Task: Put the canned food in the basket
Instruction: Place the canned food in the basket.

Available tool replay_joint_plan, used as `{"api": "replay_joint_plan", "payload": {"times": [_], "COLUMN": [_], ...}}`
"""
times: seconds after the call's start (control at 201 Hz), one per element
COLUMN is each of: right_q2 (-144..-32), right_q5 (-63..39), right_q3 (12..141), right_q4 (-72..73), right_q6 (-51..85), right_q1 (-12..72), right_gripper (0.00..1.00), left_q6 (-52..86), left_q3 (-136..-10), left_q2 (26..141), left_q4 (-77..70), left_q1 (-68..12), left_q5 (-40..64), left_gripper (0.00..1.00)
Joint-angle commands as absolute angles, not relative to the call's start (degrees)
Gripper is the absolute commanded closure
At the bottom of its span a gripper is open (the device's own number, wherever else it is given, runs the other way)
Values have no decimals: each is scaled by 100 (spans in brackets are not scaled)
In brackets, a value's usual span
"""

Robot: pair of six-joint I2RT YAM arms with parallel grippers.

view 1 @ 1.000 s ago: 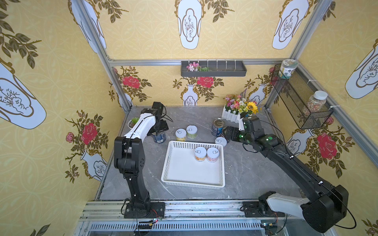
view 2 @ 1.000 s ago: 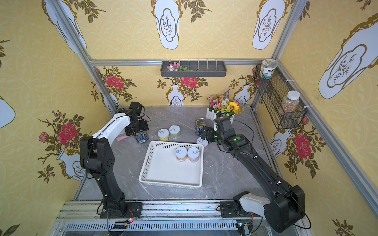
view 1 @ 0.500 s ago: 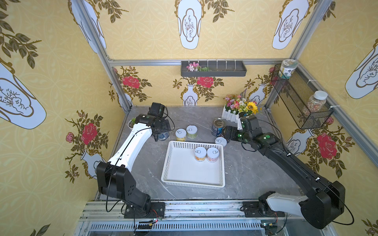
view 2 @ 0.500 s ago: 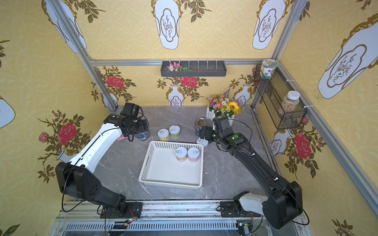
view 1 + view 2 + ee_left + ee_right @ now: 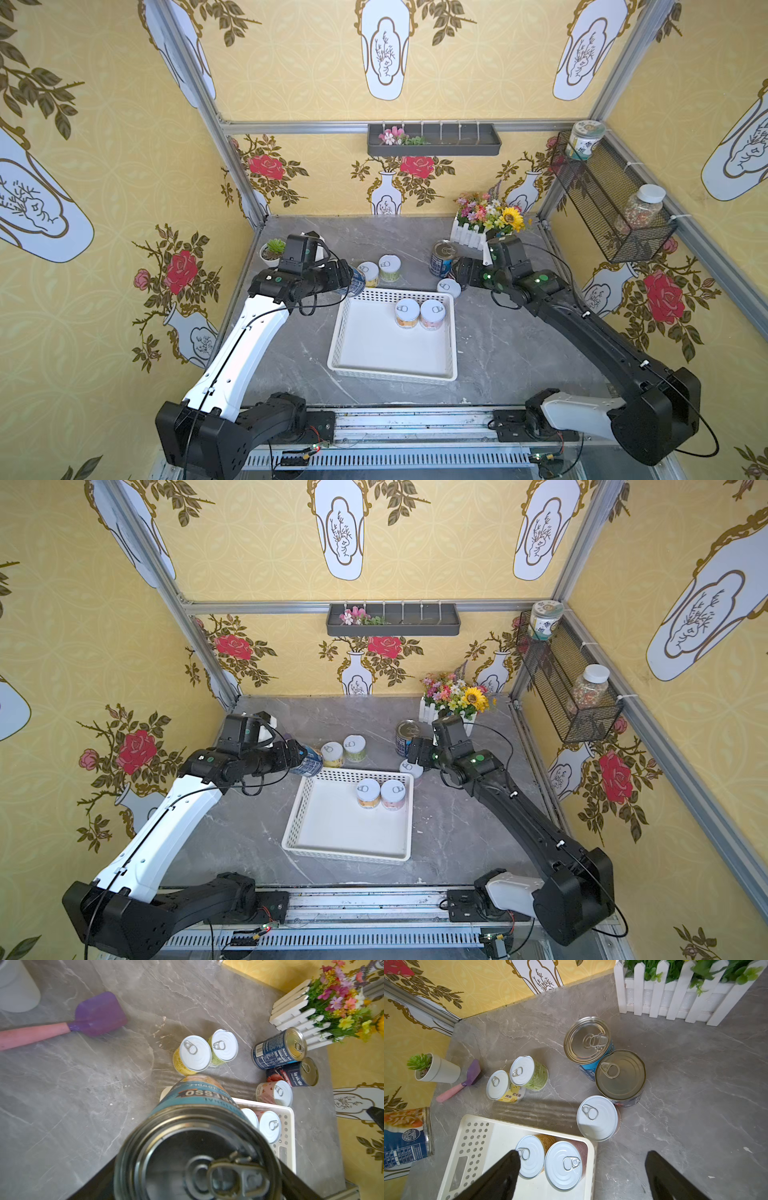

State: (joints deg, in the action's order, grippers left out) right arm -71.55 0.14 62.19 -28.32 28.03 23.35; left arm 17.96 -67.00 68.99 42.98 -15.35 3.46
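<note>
The left wrist view is nearly filled by the tall blue-labelled metal can (image 5: 197,1136), blurred, pull-tab end toward the lens, so the fingers of the left gripper (image 5: 301,760) pinching it are hidden there; both top views show that can tilted out of the jaws, off the grey marble-patterned table (image 5: 498,353), at the far left corner of the shallow white perforated plastic basket (image 5: 390,374). The right wrist view cuts the same can off at its edge and shows the right gripper (image 5: 583,1153) with jaws spread wide, nothing between them. Below those jaws, inside the basket, stand a short white-lidded orange-labelled can (image 5: 533,1159) and a short white-lidded mauve-labelled can (image 5: 563,1164), touching; just past the fingertips, outside the rim, a short white-lidded pale pink can (image 5: 597,1118). Farther ahead both wrist views show a tall dark red-labelled can (image 5: 620,1078) close against a tall dark blue can (image 5: 588,1041); in the top views the right gripper hides the red one. A short yellow can (image 5: 368,272) and short green can (image 5: 390,267) stand together ahead of the left jaws.
</note>
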Motion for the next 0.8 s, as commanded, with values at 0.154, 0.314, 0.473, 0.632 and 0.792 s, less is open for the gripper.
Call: {"api": "replay_joint_plan", "payload": {"times": [0.154, 0.314, 0.473, 0.632, 0.792], "right_q2": [-7141, -7172, -7180, -7215, -7284], "right_q5": [26, 13, 31, 17, 10], "right_q3": [6241, 6255, 6239, 6249, 6253], "right_q4": [-2752, -2760, -2765, -2774, -2751], "right_q6": [2711, 2699, 2698, 2696, 2692], "right_q1": [2339, 2343, 2339, 2346, 2354], "right_gripper": [3, 3, 3, 3, 3], "left_q6": [1666, 1617, 1622, 1636, 1646], "left_q3": [-6671, -6697, -6715, -6730, -6800], "left_q2": [7213, 7520, 7771, 8029, 8429], "left_q4": [3655, 3835, 3953, 4010, 4007], "left_q1": [-1893, -2267, -2464, -2827, -2942], "left_q5": [1075, 677, 365, -83, -264], "left_gripper": [18, 18, 19, 19, 18]}}
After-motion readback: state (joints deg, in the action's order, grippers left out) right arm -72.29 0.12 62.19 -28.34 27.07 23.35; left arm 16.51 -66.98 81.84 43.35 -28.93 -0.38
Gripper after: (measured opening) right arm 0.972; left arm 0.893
